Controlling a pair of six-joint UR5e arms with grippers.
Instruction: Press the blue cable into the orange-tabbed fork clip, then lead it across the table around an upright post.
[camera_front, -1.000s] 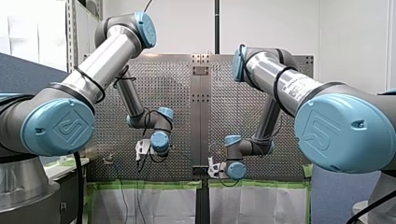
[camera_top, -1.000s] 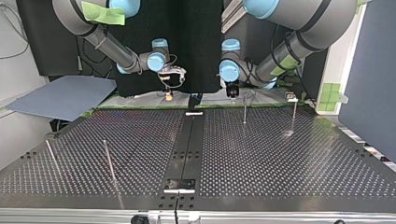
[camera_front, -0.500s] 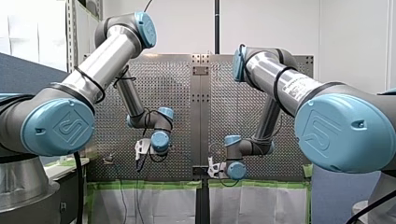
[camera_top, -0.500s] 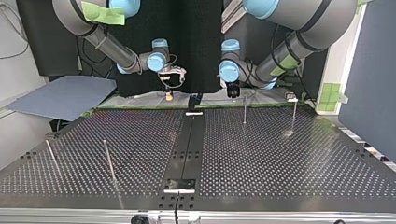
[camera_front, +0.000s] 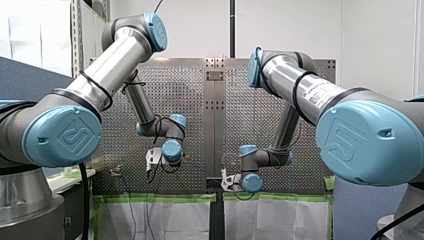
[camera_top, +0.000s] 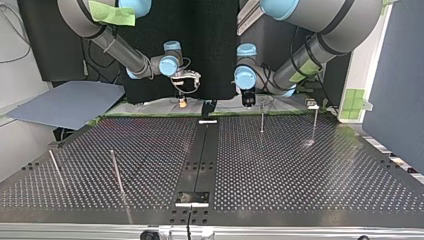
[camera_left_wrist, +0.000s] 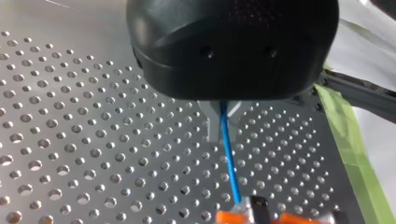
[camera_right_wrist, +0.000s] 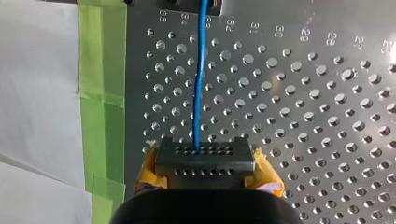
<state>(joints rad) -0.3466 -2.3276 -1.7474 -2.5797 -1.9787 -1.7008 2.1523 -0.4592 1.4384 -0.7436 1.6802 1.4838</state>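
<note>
- Pulling sideways, my left gripper (camera_left_wrist: 223, 108), pinching the blue cable (camera_left_wrist: 231, 158), could miss the fork clip (camera_left_wrist: 257, 213) near the table (camera_left_wrist: 70, 140) edge.
- My right gripper (camera_right_wrist: 201, 151), also clamped on it, could overtighten.

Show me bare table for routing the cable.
Top view: the plate is bare between the left pair of posts and the far right pair. Crowded along the far edge: my right gripper and my left gripper, jaws on the blue cable.
</note>
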